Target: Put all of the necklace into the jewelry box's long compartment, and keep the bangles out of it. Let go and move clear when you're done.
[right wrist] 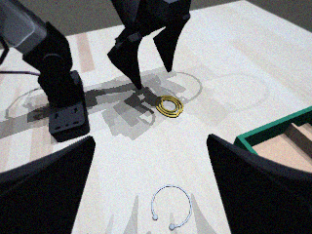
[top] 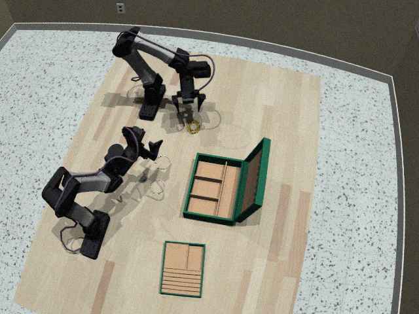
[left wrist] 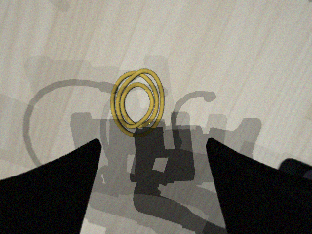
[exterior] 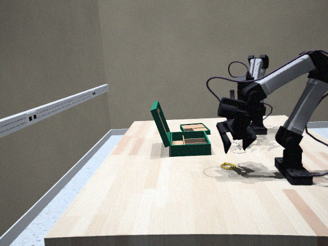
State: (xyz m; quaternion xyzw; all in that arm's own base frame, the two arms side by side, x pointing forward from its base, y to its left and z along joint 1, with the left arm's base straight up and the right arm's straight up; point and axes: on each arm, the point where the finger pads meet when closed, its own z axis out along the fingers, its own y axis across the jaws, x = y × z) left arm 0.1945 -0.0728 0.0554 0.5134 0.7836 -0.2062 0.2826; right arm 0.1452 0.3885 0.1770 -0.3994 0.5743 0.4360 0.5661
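The gold necklace (top: 188, 129) (exterior: 225, 167) (left wrist: 162, 102) (right wrist: 172, 115) lies coiled on the table. My left gripper (top: 188, 113) (exterior: 234, 151) (left wrist: 153, 141) (right wrist: 155, 80) is open and empty, pointing down above the table just beside the coil. My right gripper (top: 158, 150) (right wrist: 150, 137) is open and empty above the table near the bangles. One silver bangle (top: 169, 163) lies by it, another bangle (top: 164, 186) farther along. The green jewelry box (top: 207, 219) (exterior: 190, 150) stands with its lid open. Its long compartment (top: 230, 189) is empty, on the hinge side.
The raised lid (top: 266, 169) (exterior: 160, 124) stands along the box's far side from the arms. Three smaller compartments lie on the box's near side. A separate green-rimmed tray (top: 181, 295) lies beyond the box from the left arm. The two arms stand with their grippers fairly near each other.
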